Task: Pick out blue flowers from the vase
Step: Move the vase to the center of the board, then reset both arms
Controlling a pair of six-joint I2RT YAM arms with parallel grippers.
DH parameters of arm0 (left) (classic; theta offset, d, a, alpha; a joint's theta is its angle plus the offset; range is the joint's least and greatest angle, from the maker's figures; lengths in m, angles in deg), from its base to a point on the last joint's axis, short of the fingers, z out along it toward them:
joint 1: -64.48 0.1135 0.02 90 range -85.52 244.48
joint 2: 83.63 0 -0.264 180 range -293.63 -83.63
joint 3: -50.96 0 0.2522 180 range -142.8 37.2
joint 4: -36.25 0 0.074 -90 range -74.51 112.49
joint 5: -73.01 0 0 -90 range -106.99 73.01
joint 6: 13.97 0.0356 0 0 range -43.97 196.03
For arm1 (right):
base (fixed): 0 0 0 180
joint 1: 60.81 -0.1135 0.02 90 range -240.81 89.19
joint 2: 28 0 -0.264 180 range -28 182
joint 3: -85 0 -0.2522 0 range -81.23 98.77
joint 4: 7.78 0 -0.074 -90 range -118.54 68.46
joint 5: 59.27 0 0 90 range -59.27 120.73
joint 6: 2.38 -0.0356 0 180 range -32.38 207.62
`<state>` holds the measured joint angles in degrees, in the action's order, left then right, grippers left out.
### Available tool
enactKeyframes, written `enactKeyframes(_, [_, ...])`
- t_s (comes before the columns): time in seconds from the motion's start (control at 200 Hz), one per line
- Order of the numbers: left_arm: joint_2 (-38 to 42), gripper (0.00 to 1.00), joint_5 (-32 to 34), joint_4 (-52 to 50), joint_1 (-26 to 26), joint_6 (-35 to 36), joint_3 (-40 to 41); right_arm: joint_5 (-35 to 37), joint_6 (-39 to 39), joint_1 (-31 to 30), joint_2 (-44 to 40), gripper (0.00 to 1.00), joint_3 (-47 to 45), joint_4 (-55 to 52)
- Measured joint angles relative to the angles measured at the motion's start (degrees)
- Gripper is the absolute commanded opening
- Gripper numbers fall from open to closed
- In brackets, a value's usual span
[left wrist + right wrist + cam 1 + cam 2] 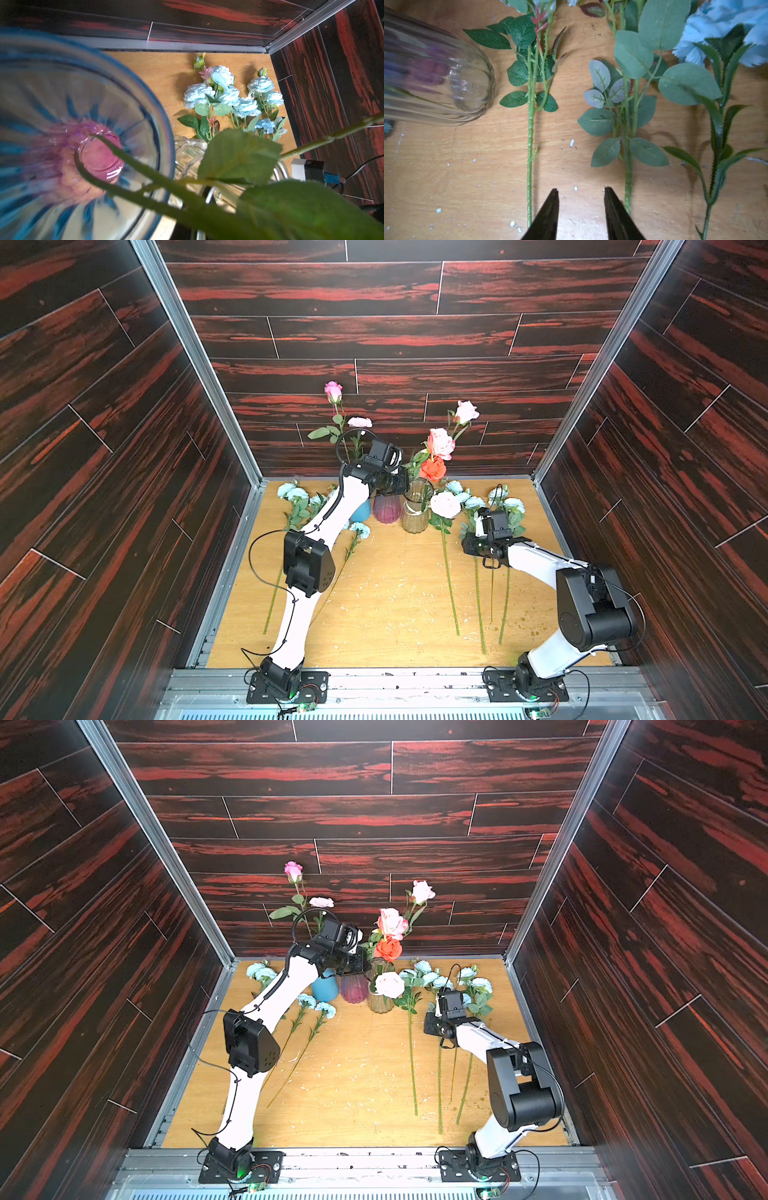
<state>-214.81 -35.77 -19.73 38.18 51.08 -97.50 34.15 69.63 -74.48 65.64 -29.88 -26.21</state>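
right gripper tips only, blue flowers cropped

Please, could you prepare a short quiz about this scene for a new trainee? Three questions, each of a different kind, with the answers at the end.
1. True or false: the right hand is shut on a stem.
2. How many vases stand in the scene? A) two B) three C) five
3. Fill in: the blue flowers lie flat on the ___.

Key
1. False. It is open, with only bare wood between its fingers.
2. B. There is a blue one, a purple one and a clear one, side by side.
3. table
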Motion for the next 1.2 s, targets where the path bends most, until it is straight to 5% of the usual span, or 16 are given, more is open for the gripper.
enactKeyframes(0.471, [0.15,0.82,-0.74,0.52,-0.57,1.03,-1.18,0.02,0.00,-0.11,0.00,0.40,0.00,0.00])
enactKeyframes(0.701, [7.32,0.88,0.66,0.28,-2.45,3.93,5.18,0.24,-0.15,-0.11,-0.33,0.42,-0.59,1.25])
enactKeyframes(1.027, [42.82,0.88,11.19,12.50,-8.41,8.13,43.50,1.73,-0.72,-0.15,-4.98,0.43,-5.05,5.20])
enactKeyframes(1.197, [62.27,0.92,23.04,22.10,-7.67,9.44,67.30,3.61,-1.55,-0.15,-11.76,0.47,-10.91,9.81])
